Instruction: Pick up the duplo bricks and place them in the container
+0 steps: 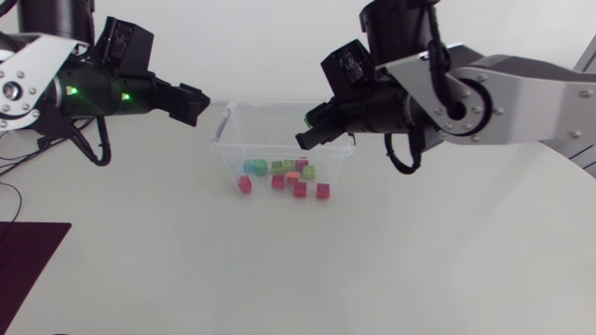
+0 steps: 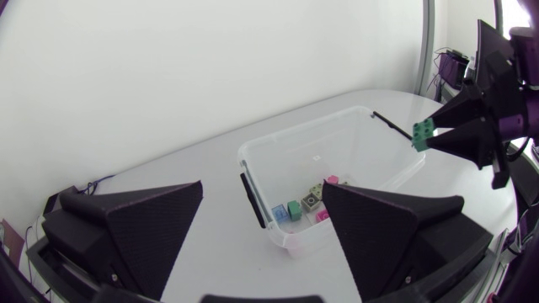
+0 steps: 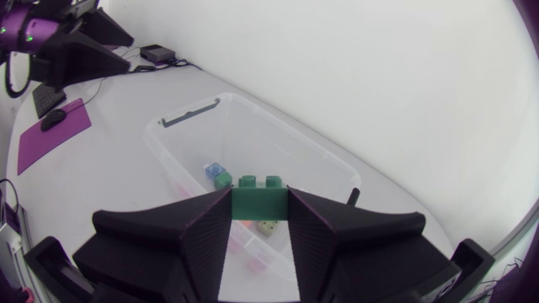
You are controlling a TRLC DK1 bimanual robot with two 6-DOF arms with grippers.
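A clear plastic container [image 1: 220, 140] stands mid-table with several coloured duplo bricks [image 1: 300, 189] on its floor. My right gripper [image 1: 305, 140] hangs over the container's right rim, shut on a green brick [image 3: 259, 199] that sits between its fingers above the container [image 3: 278, 135]. The left wrist view shows that same green brick [image 2: 423, 132] at the right gripper's tip, past the container's far corner. My left gripper [image 1: 197, 104] hovers left of the container, open and holding nothing. Its fingers [image 2: 143, 223] stand wide apart, with the container [image 2: 295, 136] ahead of them.
A purple mat [image 1: 28, 261] lies at the table's front left corner, with a dark mouse [image 3: 52, 119] on its far end. Cables trail along the left edge. Bare white table surrounds the container in front and to the right.
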